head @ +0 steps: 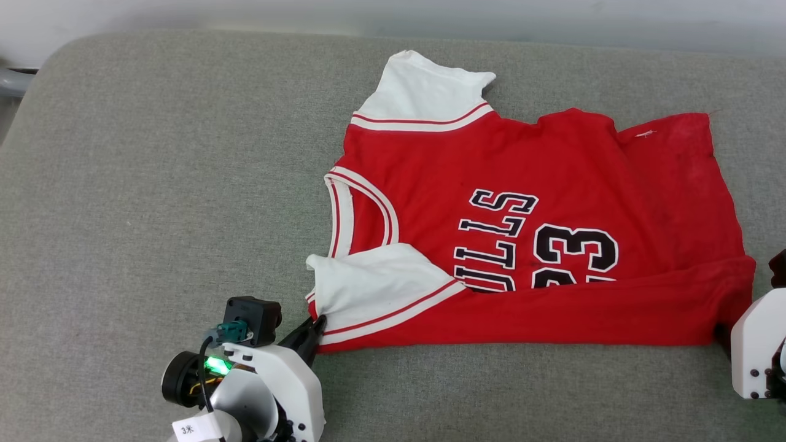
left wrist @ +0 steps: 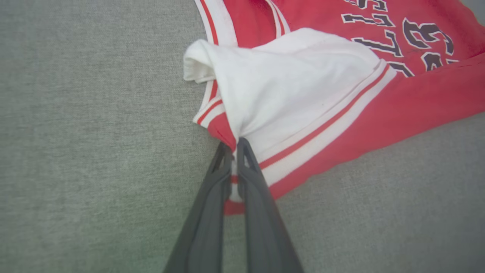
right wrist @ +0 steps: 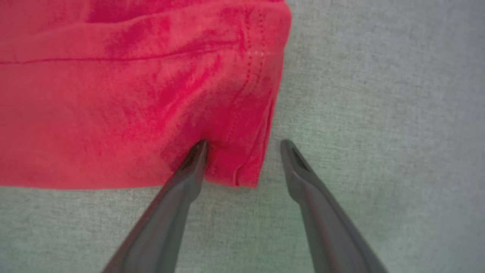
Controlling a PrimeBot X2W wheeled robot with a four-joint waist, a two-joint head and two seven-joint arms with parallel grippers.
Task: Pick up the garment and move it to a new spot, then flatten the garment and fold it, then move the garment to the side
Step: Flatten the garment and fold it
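Note:
The garment [head: 552, 178], a red jersey with white sleeves and a black 23, lies sideways on the grey cushion, its near long edge folded up over the lettering. My left gripper [head: 317, 325] is shut on the garment's near-left corner, where the white sleeve [left wrist: 295, 87] meets the red hem; the pinch shows at my left gripper [left wrist: 235, 142] in the wrist view. My right gripper [right wrist: 244, 143] is open at the garment's near-right corner [right wrist: 231, 151], one finger on the cloth, the other on bare cushion. The right arm's pale housing [head: 758, 344] stands at the frame's right edge.
The grey fabric cushion [head: 153, 202] spreads wide to the left and in front of the jersey. Its rounded far edge meets a pale wall [head: 393, 15] at the top. A grey pipe-like part [head: 12, 80] shows at the far left.

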